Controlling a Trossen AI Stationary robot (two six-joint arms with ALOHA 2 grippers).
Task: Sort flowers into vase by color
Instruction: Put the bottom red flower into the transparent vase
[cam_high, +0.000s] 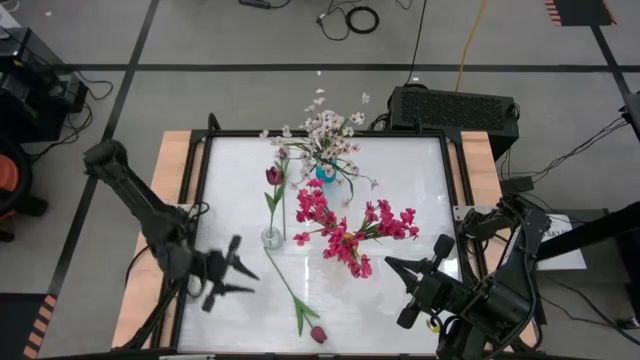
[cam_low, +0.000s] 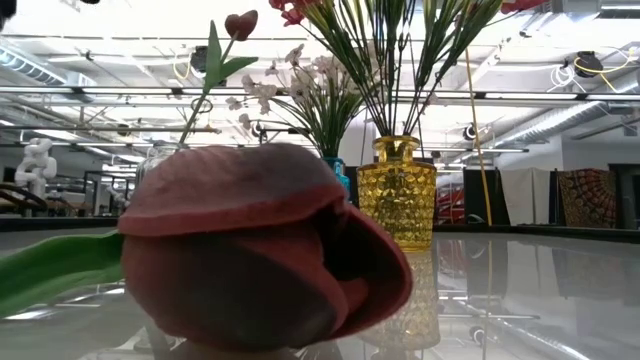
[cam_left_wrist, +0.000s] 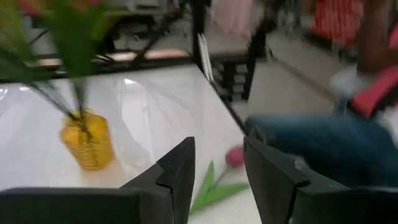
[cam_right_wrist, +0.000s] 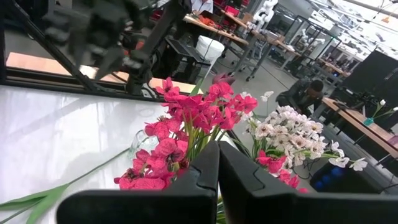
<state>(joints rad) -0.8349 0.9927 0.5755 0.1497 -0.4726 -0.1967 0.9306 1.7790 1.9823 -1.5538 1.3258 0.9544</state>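
White and glossy, the table top (cam_high: 400, 290) sits in a black frame on a grey taped floor, with cables and a black box beyond its far edge.

At the left, the left gripper (cam_high: 238, 275) hovers over the near-left part of the table. Its fingers stand partly apart with nothing between them; its wrist view shows the bare gap.

Just beyond it, a clear glass vase (cam_high: 272, 237) holds one dark maroon tulip (cam_high: 274, 176) upright on its green stem. A second maroon tulip (cam_high: 318, 334) lies flat on the table near the front edge, its stem running back toward the glass vase. In the low view this bloom fills the foreground, its petals resting on the surface.

Further right, near the far edge, a blue vase (cam_high: 325, 173) holds a spray of small white-pink blossoms (cam_high: 330, 128).

At the table's middle, a yellow glass vase (cam_low: 397, 190) carries the magenta blooms (cam_high: 345, 228), which spread wide over it in the high view.

At the right, the right gripper (cam_high: 398, 267) hangs over the near-right part of the table, its tips toward the magenta cluster. Its fingers are pressed together and grip nothing.

A person crouches in the room beyond, seen in the right wrist view.
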